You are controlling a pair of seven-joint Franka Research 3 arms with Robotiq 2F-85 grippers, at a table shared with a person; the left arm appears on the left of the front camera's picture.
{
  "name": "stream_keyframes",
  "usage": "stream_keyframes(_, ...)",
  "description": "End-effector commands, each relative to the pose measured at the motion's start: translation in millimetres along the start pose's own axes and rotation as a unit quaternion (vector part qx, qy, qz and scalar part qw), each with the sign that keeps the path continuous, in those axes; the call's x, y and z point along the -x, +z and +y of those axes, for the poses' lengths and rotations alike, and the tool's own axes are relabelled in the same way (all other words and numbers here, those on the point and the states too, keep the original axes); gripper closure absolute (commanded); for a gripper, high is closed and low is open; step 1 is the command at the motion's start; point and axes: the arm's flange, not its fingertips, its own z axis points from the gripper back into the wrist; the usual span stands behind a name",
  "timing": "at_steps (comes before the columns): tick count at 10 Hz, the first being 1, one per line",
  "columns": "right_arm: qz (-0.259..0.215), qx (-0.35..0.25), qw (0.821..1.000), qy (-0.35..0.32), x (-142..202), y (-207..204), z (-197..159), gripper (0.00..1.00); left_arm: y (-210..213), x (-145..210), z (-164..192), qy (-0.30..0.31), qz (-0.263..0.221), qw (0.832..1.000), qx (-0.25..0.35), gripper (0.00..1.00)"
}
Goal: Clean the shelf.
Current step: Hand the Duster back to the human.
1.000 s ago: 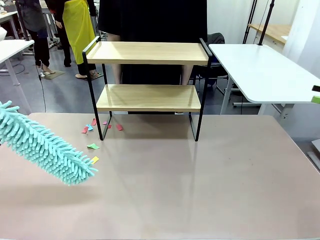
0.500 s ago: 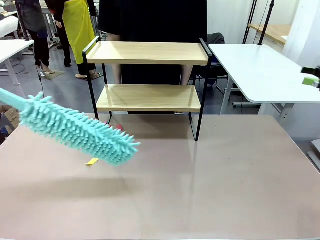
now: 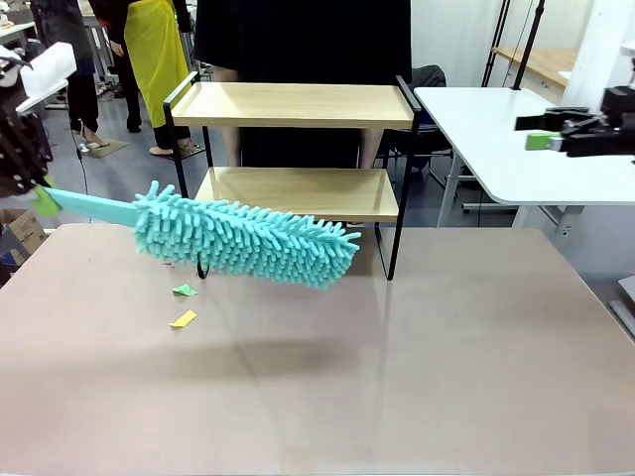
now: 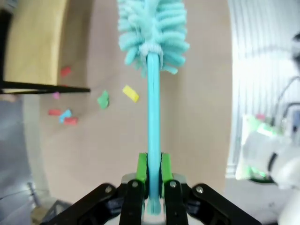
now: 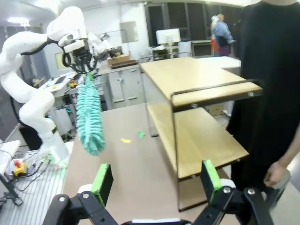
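With the left hand [image 4: 152,180] clamped on the turquoise duster [image 3: 248,238] handle, the fluffy head out beyond it should lift onto the shelf [image 3: 295,193] boards off to its side and sweep flat, while the right hand [image 5: 154,180] hangs spread apart, empty.

Robotics lab: white robot arm [image 5: 28,70] at left of the right wrist view, white worktables [image 3: 516,139] at right of the front view, cabinets and monitor [image 5: 168,36] at top centre.
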Motion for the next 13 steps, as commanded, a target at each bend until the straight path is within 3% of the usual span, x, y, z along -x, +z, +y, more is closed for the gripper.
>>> stream_keyframes(1,0.007,-0.031,0.999,-0.026,-15.2,-16.7,16.8,0.0,-20.3,5.3,-15.4,0.033,-0.074,0.996,-0.038,0.86)
stream_keyframes(5,0.008,-0.102,0.993,-0.062,-11.3,-64.7,49.9,0.0,-84.5,-6.3,-21.9,0.013,-0.189,0.982,-0.011,0.86)
stream_keyframes(7,0.011,-0.113,0.991,-0.072,3.5,-79.5,60.8,0.0,-95.3,-11.2,-22.5,-0.007,-0.188,0.982,0.001,0.86)
stream_keyframes(9,-0.028,-0.143,0.987,-0.061,8.9,-69.1,68.9,0.0,-93.4,-11.5,-20.2,-0.007,-0.182,0.983,0.009,0.86)
stream_keyframes(10,-0.001,-0.127,0.987,-0.095,17.3,-86.9,50.3,0.0,-94.3,-16.6,-20.3,0.003,-0.171,0.985,0.005,0.86)
stream_keyframes(13,0.001,-0.134,0.986,-0.098,25.0,-84.1,54.1,0.0,-94.3,-16.6,-20.3,0.003,-0.171,0.985,0.005,0.86)
